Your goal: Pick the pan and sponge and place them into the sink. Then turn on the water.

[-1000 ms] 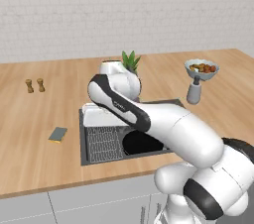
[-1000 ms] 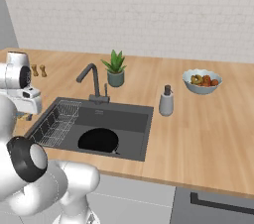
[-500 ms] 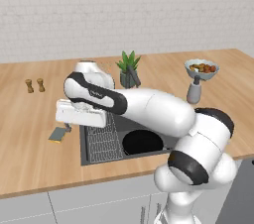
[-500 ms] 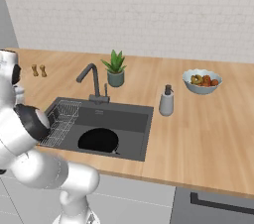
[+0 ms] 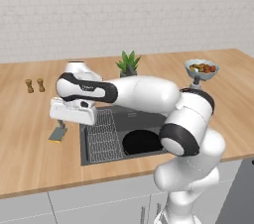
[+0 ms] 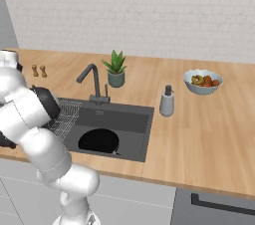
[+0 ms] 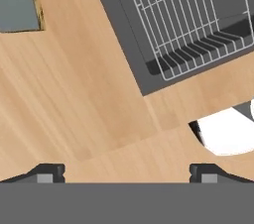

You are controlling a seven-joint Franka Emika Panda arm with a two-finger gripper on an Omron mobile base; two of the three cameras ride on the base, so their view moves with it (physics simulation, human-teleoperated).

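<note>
The gripper (image 7: 126,171) hangs over bare wooden counter (image 7: 84,99) just outside a corner of the sink (image 7: 130,44), its two dark fingertips (image 7: 47,172) standing wide apart with nothing between them. In the hand view the sink's dark rim runs slantwise past the gripper, and the wire rack (image 7: 193,20) lies inside the basin beyond that rim. The sponge (image 7: 19,0) lies flat on the counter outside the sink, grey-teal face up with a yellow edge showing, apart from the rim and not touched by the fingers.

From the left base view the white hand (image 5: 73,110) hovers low over the counter at the sink's left edge, and the sponge (image 5: 58,134) lies just under and in front of it, beside the sink (image 5: 106,156) but not in it. The pan (image 5: 141,142) rests in the basin to the right of the rack (image 5: 104,134), a round black shape on the sink floor. The right base view shows the same pan (image 6: 98,140) low in the basin.

Behind the sink stands the dark faucet (image 6: 90,80), with a potted plant (image 6: 116,67) just beyond it. To the sink's right stands a soap bottle (image 6: 167,101), and farther right a bowl of fruit (image 6: 201,80). Two small brown shakers (image 5: 34,85) stand well to the sink's left, toward the wall.
</note>
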